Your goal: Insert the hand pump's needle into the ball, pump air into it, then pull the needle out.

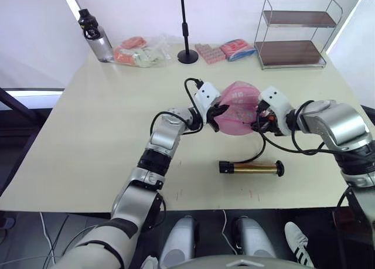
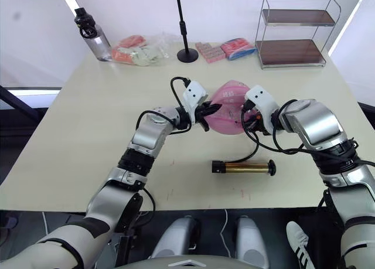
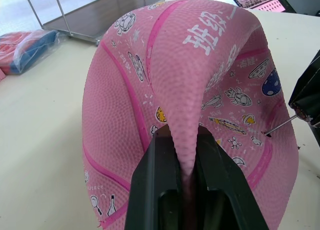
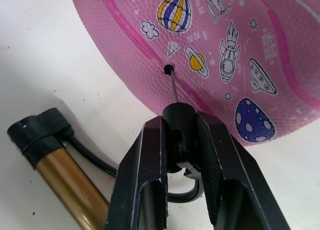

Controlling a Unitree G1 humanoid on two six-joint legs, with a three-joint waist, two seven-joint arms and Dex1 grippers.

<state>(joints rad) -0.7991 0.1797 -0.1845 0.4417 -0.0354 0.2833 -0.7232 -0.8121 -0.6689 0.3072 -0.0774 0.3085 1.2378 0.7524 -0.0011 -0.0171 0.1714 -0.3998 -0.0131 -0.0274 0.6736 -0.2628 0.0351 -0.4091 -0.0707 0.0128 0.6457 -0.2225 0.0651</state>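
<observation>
Needle (image 4: 173, 87), thin metal pin with black fitting, tip at the ball's (image 3: 190, 89) small black valve hole; how deep it sits can't be told. Right tool (image 4: 182, 140) clenched on the fitting. Ball pink, pebbled rubber, cartoon prints, deflated and folded; left tool (image 3: 182, 155) pinching a fold of it. Far side of ball hidden. Hand pump (image 1: 251, 167), bronze-gold cylinder with black caps, lies flat on the cream counter (image 1: 88, 140) just in front of the ball, hose curling up to the right tool.
</observation>
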